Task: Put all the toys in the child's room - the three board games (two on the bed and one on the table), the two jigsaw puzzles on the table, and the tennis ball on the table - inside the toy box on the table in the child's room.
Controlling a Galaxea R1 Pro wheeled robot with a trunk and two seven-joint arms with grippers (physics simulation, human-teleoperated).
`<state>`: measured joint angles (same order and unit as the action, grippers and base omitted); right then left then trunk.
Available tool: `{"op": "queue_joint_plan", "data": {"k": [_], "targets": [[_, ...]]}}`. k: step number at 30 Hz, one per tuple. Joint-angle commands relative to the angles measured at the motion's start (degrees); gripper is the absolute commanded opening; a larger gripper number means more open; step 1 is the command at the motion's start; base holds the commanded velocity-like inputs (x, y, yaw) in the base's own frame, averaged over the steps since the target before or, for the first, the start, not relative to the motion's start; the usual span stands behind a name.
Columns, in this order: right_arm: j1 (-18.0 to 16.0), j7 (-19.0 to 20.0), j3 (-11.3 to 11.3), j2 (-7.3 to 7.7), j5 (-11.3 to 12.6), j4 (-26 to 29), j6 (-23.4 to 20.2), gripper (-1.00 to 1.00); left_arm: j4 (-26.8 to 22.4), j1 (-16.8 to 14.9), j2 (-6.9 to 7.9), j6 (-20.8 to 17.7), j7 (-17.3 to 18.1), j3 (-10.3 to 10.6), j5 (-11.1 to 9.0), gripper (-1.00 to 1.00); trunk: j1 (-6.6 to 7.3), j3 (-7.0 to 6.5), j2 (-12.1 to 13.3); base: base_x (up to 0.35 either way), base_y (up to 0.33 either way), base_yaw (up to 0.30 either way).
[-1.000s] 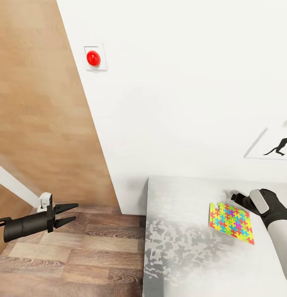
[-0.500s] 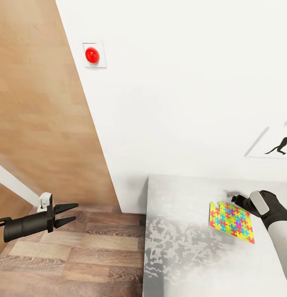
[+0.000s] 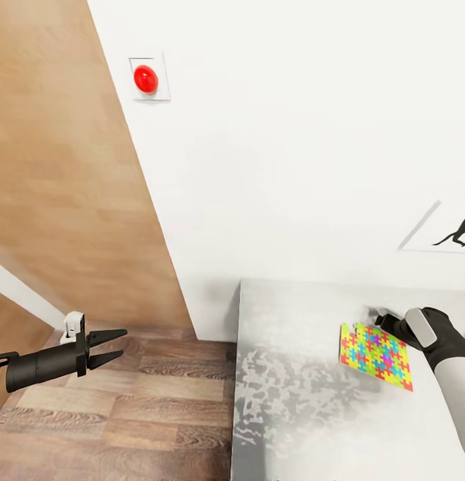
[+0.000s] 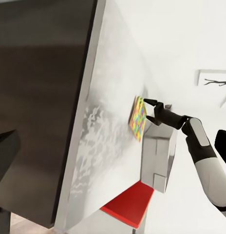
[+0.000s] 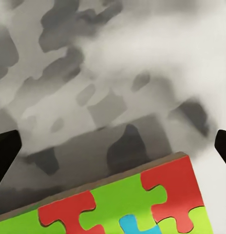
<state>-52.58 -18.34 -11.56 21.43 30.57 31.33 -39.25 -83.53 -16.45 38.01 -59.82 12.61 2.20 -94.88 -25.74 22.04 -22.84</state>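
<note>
Jigsaw puzzle (image 3: 375,355) flat on counter (image 3: 292,401); right end effector (image 3: 383,321) spread wide at its far edge, empty, seemingly for pickup; left end effector (image 3: 112,347) open, idle.

Jigsaw puzzle (image 5: 118,204) cut off (lower edge), wall print (image 3: 453,230) too.

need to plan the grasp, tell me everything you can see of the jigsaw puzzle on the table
The jigsaw puzzle is a thin flat square of interlocking pieces in yellow-green, red, blue, pink and orange, with a brownish, cardboard-like edge in the right wrist view. It lies flat on the pale mottled table, near the wall side, with one corner notched where a piece seems missing. The right gripper sits at its far edge, fingers spread either side of a corner; whether they touch it cannot be told. Nothing rests on it.
</note>
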Motion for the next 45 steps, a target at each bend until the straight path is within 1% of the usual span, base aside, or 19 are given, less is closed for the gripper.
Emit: {"op": "queue_joint_plan", "data": {"k": [1,18,32,45], "targets": [[0.0,-0.5,0.0,0.01,-0.1,-1.0,-0.4,1.0,0.0,-0.1,0.05,0.0,0.6,0.1,0.5,1.0,-0.04,0.13,-0.1,-0.075,0.0,0.0],[0.0,-0.5,0.0,0.01,-0.1,-1.0,-0.4,1.0,0.0,-0.1,0.05,0.0,0.7,0.1,0.5,1.0,-0.04,0.19,-0.1,-0.08,0.012,0.0],[0.0,-0.5,0.1,-0.26,-0.2,-1.0,-0.3,1.0,0.0,-0.1,0.05,0.0,0.7,0.1,0.5,1.0,-0.04,0.19,-0.1,-0.014,0.238,0.0],[0.0,-0.5,0.0,-0.29,-0.2,-1.0,-0.3,1.0,0.0,-0.1,0.05,0.0,0.7,0.1,0.5,1.0,-0.04,0.19,-0.1,-0.152,0.061,0.0]]}}
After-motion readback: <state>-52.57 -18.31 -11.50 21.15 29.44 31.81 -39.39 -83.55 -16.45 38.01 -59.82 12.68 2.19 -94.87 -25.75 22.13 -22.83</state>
